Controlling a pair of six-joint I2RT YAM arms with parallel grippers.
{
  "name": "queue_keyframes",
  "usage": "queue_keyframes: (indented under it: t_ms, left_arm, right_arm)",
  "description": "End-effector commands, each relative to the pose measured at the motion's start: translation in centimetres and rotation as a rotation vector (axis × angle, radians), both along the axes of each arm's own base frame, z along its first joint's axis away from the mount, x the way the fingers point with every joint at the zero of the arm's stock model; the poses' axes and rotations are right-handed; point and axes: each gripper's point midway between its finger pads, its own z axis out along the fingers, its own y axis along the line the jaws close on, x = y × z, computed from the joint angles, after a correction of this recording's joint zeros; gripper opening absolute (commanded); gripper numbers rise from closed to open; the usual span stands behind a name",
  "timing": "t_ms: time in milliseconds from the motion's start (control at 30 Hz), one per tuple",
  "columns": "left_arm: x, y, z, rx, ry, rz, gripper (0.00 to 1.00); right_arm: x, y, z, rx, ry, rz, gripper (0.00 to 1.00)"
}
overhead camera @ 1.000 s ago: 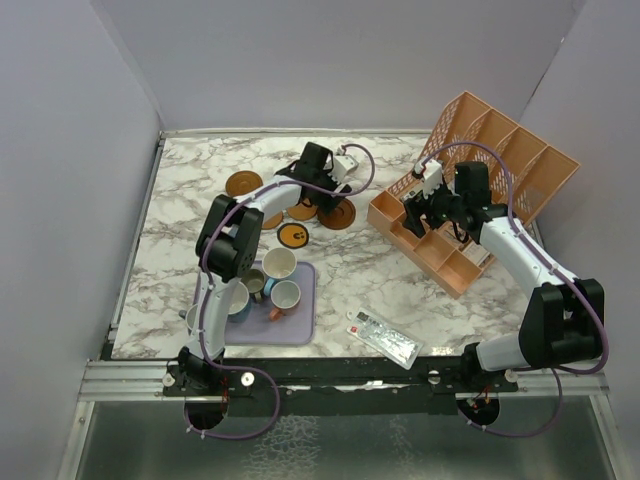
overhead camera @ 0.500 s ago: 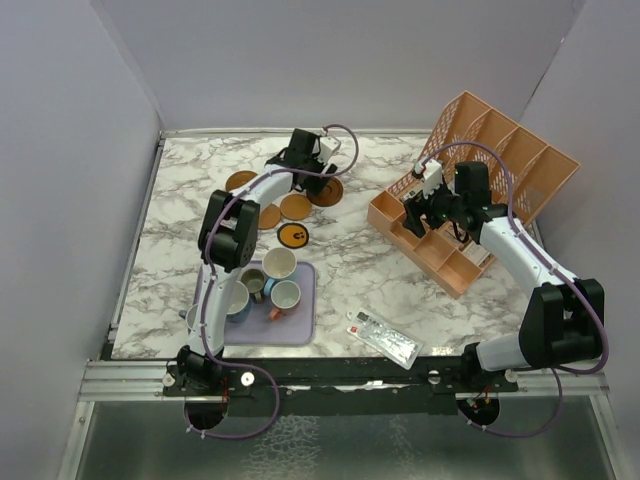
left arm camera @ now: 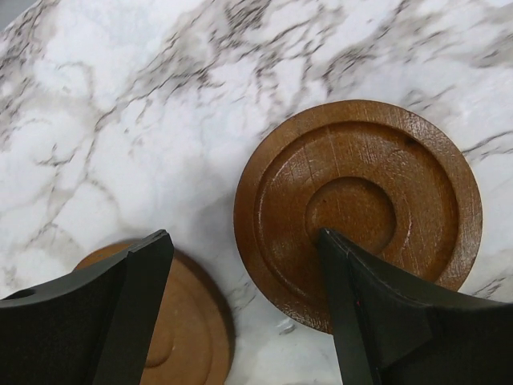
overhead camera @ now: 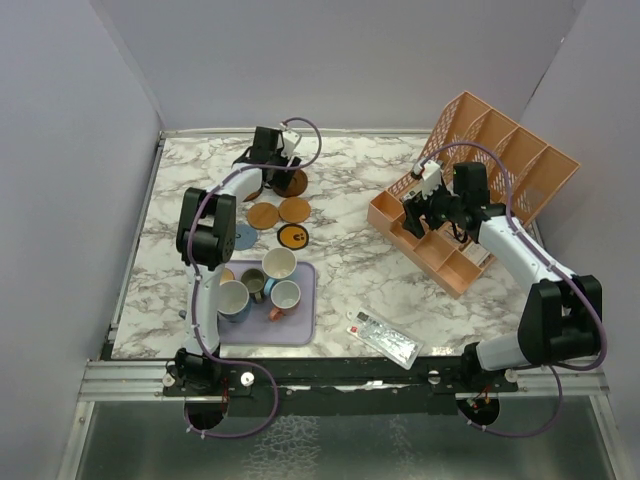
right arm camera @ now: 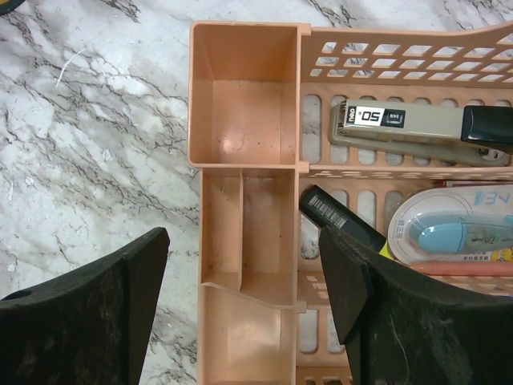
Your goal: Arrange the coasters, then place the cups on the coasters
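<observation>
The left hand [left arm camera: 243, 239] is wide open, a finger pressed on the dark brown coaster [left arm camera: 377, 192], sliding it left; keep the finger on it as it slides.

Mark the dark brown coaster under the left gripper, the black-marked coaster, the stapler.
dark brown coaster [left arm camera: 358, 210], left wrist view, centre recess.
black-marked coaster [overhead camera: 293, 236], top view, centre.
stapler [right arm camera: 417, 136], right wrist view, grey body.
</observation>
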Motion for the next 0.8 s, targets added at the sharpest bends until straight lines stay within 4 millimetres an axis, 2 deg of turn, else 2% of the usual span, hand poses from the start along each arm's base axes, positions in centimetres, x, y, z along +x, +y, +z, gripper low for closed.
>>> queue_keyframes:
  t_ms: [0,200,400,567,767]
  left_arm:
    - [-2.4,5.4,-1.9,0.116,0.089,0.073,0.76]
    - [-0.3,7.9,-1.6,0.11,0.06,0.131,0.76]
    - [1.5,10.0,-2.4,0.106,0.049,0.196,0.75]
    - [1.0,12.3,-2.7,0.095,0.066,0.253,0.75]
    - [-1.0,15.1,-2.5,0.092,0.092,0.301,0.75]
  right_arm:
    - [0.8,0.1,0.4,-0.002,-0.027,0.015,0.77]
    - [0.7,0.2,-0.2,0.001,-0.006,0.019,0.76]
    - [0.8,0.0,-0.2,-0.01,-0.01,0.013,0.76]
    - [0.8,-0.1,-0.2,-0.014,-0.012,0.013,0.76]
    - [0.7,-0.1,-0.1,-0.012,-0.014,0.017,0.76]
